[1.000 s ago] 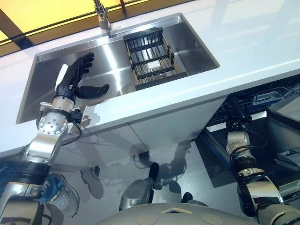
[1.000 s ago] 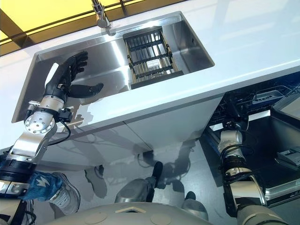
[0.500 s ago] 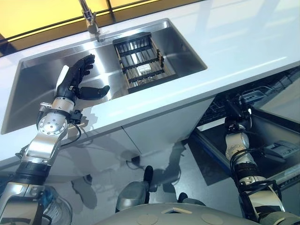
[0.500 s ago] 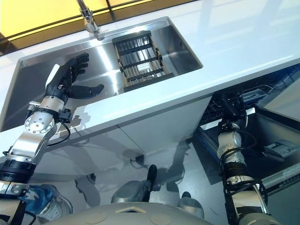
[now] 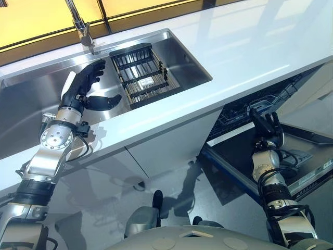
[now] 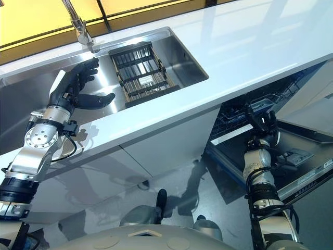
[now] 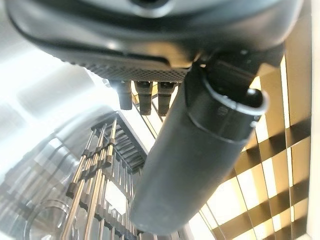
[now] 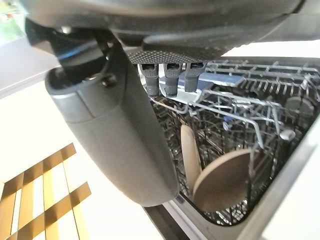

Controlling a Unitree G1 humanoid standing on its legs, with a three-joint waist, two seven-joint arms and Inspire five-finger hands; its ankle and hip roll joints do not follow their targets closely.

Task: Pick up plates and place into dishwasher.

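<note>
Left hand hovers over the sink, fingers straight and thumb spread, holding nothing, just beside the black rack sitting in the basin below the tap. Right hand is at the open dishwasher under the counter, fingers loosely extended and empty. Two tan plates stand on edge in the dishwasher's wire basket, close beyond the right hand.

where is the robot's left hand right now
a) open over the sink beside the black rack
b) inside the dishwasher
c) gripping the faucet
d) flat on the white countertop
a: the left hand hangs with fingers spread above the steel sink, next to the black rack, holding nothing.
</note>
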